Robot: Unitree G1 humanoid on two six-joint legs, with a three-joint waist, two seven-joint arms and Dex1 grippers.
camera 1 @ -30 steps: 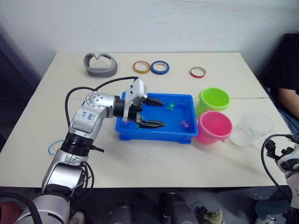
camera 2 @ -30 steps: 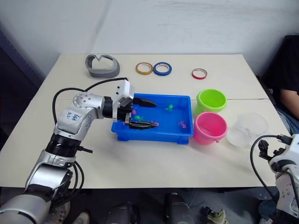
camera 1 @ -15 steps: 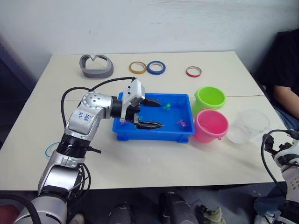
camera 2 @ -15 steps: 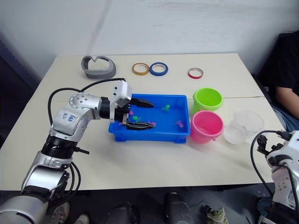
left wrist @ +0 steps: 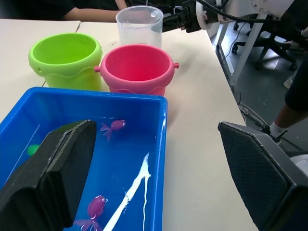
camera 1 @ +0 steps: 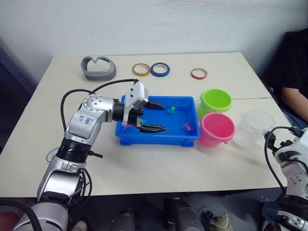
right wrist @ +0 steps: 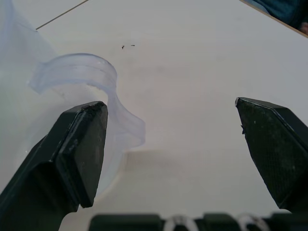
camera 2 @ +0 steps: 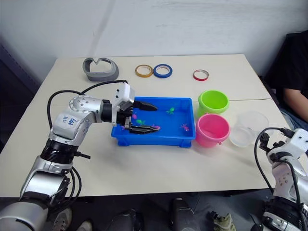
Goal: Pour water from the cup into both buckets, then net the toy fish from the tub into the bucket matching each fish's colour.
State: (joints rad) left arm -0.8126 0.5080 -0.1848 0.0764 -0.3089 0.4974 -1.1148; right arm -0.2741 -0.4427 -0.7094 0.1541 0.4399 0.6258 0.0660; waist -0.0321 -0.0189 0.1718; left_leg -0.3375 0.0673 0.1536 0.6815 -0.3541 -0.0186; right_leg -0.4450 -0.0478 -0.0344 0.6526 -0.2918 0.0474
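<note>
Tape rings lie along my table's far edge: yellow ring, blue ring, red ring, with a grey holder further left and a person's dark sleeve at the right. From my head I see the tub mid-table, my left gripper spread wide over its left end. Just right of it stand the green bucket and pink bucket, then the cup.

My left wrist view shows pink fish in shallow water (both buckets look empty).

My right wrist view has my right gripper gaping wide, beside the clear cup's handle.
</note>
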